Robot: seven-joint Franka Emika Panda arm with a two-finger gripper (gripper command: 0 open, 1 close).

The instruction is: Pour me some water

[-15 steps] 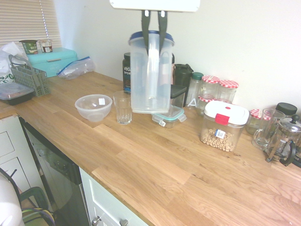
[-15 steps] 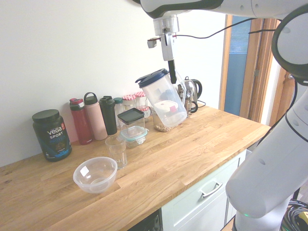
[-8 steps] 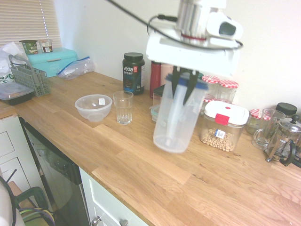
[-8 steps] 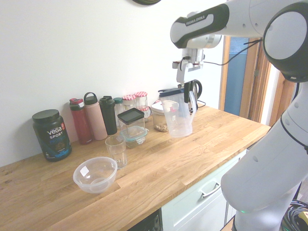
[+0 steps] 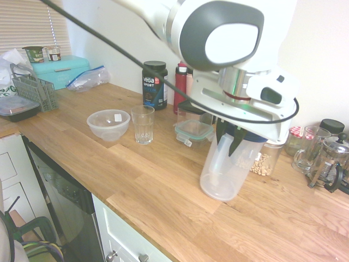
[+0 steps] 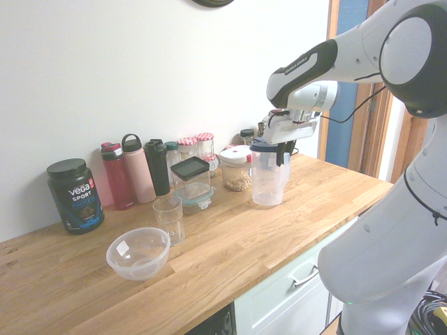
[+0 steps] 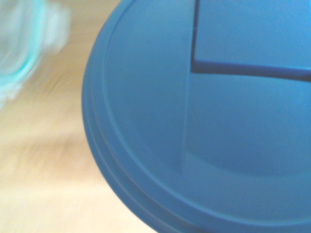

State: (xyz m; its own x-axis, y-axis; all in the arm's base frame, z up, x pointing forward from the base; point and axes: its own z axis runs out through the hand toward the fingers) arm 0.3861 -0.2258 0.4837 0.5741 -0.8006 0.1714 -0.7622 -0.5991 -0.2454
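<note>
The white arm reaches out over the wooden counter, its large rounded joint highest, the forearm bent down so the wrist points straight at the worktop. The gripper (image 5: 233, 143) (image 6: 282, 152) hangs vertical, its two dark fingers (image 5: 223, 137) clamped on the handle of the pitcher (image 5: 226, 166) (image 6: 268, 176) (image 7: 204, 116) just under the navy lid, holding it roughly upright at the counter surface
</note>
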